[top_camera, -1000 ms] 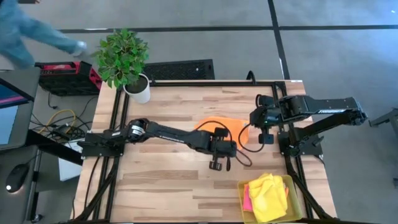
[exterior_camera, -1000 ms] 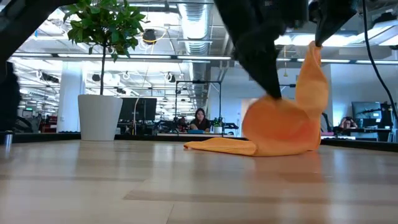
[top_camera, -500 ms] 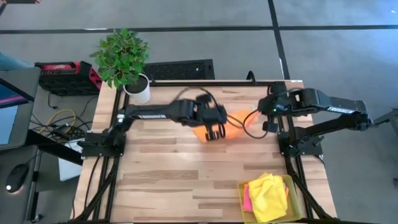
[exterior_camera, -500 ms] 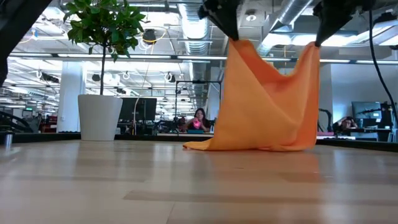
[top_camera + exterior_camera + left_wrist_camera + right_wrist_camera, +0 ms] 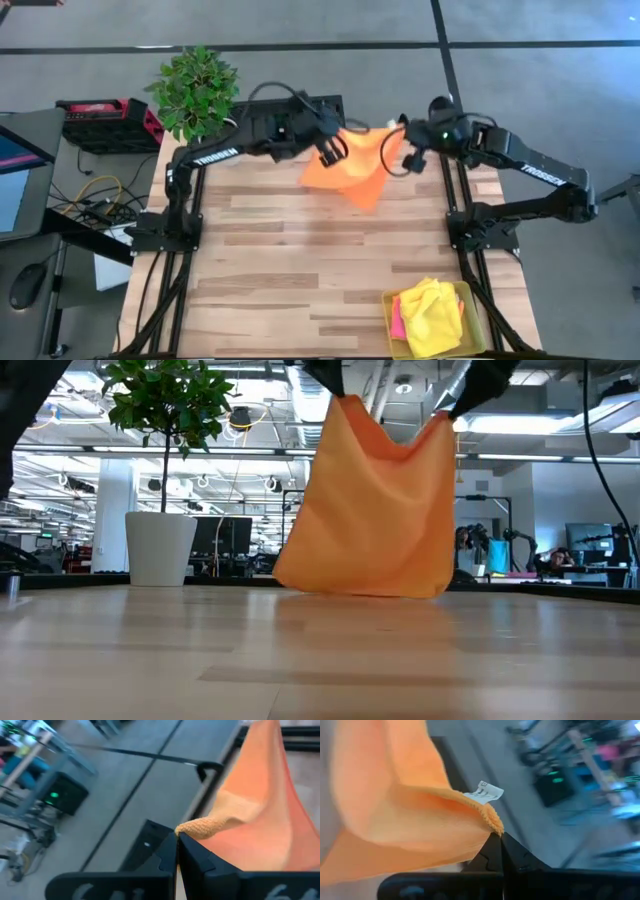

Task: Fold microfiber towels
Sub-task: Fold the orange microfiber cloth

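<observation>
The left gripper (image 5: pixel 176 836) has its two dark fingers pressed together on one top corner of a soft orange microfiber towel (image 5: pixel 350 168); the nubbly hem bunches right at the fingertips in the left wrist view. The right gripper (image 5: pixel 497 836) pinches the other top corner the same way, with a small white care label (image 5: pixel 483 791) sticking out of the hem just beside the pinch. Between the two pinches the towel hangs as a sagging sheet over the far edge of the light wooden slatted table (image 5: pixel 280 270); in the low view its lower edge sits at or just above the tabletop, and contact cannot be told.

Near the right front corner, well apart from the grippers, a translucent yellow plastic tray (image 5: pixel 391 299) holds a crumpled bright yellow towel (image 5: pixel 432 315) with a hot pink towel (image 5: pixel 398 321) showing at its side. A green potted plant in a white pot (image 5: pixel 200 95) stands at the far left corner.
</observation>
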Controlling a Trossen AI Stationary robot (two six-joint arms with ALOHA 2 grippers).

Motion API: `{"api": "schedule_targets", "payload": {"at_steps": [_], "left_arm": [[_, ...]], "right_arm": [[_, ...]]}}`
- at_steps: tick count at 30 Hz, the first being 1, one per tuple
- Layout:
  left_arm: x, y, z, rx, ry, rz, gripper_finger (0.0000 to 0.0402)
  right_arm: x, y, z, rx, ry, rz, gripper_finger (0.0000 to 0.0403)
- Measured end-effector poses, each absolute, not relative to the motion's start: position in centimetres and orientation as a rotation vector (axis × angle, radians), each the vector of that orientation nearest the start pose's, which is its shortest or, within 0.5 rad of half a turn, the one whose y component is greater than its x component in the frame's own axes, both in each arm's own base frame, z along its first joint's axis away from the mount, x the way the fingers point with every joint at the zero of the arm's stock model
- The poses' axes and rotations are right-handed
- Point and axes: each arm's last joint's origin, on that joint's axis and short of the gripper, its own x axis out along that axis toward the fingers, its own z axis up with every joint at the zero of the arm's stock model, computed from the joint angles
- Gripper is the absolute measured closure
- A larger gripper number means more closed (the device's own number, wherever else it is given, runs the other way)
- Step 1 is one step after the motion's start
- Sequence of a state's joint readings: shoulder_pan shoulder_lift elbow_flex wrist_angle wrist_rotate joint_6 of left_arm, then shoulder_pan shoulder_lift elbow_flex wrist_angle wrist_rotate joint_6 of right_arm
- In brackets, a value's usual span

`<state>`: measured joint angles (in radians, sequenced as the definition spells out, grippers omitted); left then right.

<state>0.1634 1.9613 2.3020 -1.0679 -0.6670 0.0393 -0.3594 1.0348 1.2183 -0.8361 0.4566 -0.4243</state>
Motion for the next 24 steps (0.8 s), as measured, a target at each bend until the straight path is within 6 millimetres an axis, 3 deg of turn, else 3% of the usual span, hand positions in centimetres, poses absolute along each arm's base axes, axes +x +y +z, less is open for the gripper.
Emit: {"api": "schedule_targets", "payload": {"at_steps": [5, 10, 15, 24], "left_arm": [[38.2, 10.4, 44.5, 0.292, 0.664, 0.817, 0.0401], [37.5, 10.3, 45.0, 0.315, 0.68, 0.783, 0.0401], [37.3, 9.0, 43.5, 0.262, 0.806, 0.625, 0.0401], [38.3, 5.3, 38.4, 0.127, 1.027, 0.464, 0.0401]], "right_arm": [[16.6, -9.3, 40.4, -0.496, 0.75, -0.761, 0.04], [15.6, -8.9, 42.0, -0.488, 0.754, -0.759, 0.04], [14.9, -7.6, 40.4, -0.37, 0.907, -0.631, 0.04], [14.3, -4.7, 38.7, -0.136, 1.024, -0.401, 0.04]]}}
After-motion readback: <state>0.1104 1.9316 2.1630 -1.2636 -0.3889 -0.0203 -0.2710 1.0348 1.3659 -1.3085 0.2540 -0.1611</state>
